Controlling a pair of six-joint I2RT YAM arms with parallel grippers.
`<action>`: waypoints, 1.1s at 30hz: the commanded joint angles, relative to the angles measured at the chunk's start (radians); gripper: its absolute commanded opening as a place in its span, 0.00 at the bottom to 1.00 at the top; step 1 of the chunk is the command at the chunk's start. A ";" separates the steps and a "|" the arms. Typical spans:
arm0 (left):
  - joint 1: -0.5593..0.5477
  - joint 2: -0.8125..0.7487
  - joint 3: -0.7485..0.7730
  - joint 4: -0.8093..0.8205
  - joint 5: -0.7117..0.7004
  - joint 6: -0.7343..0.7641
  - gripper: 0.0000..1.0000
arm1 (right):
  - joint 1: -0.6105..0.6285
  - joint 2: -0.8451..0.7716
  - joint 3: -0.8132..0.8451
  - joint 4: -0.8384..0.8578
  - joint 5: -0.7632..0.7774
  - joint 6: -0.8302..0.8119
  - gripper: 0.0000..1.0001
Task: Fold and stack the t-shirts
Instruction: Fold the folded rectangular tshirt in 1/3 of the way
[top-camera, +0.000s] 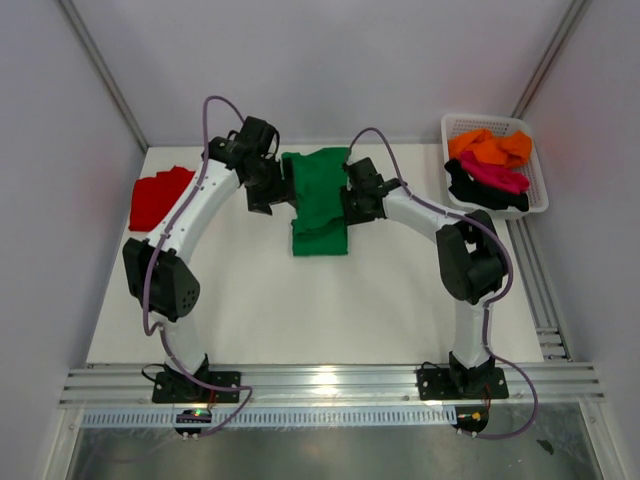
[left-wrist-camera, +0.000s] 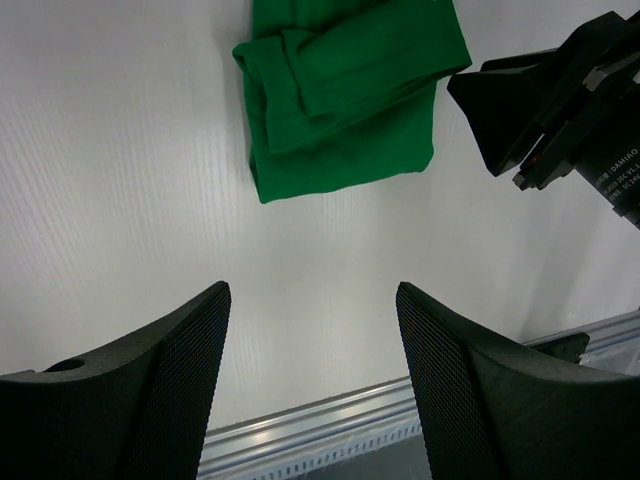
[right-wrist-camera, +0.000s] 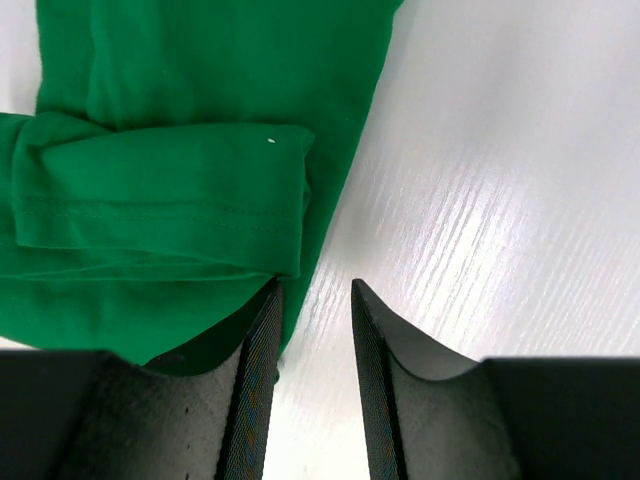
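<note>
A bright green t-shirt (top-camera: 320, 210) lies partly folded at the middle back of the table, with one sleeve turned in over its body (right-wrist-camera: 180, 150). My left gripper (top-camera: 268, 200) hovers beside its left edge, open wide with only bare table between its fingers (left-wrist-camera: 312, 290). From there the green t-shirt (left-wrist-camera: 340, 100) lies ahead of the fingers. My right gripper (top-camera: 352, 205) is at the shirt's right edge, open. Its left finger (right-wrist-camera: 262, 340) touches the cloth's edge and mostly bare table shows in the gap (right-wrist-camera: 315, 285). A red t-shirt (top-camera: 158, 198) lies at the far left.
A white mesh basket (top-camera: 487, 117) at the back right holds orange (top-camera: 490, 148), magenta (top-camera: 495, 177) and black (top-camera: 470, 190) shirts. An aluminium rail (top-camera: 330, 380) runs along the near table edge. The right arm's gripper body (left-wrist-camera: 560, 100) shows in the left wrist view.
</note>
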 joint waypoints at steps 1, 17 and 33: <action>0.006 0.000 0.022 0.027 0.022 -0.004 0.70 | -0.001 -0.081 0.013 0.011 0.018 0.020 0.38; 0.005 -0.012 -0.010 0.029 0.001 0.002 0.70 | 0.001 -0.024 0.034 0.014 -0.057 0.062 0.38; 0.005 -0.018 -0.020 0.038 0.002 -0.007 0.70 | -0.001 -0.015 0.005 0.022 -0.040 0.044 0.38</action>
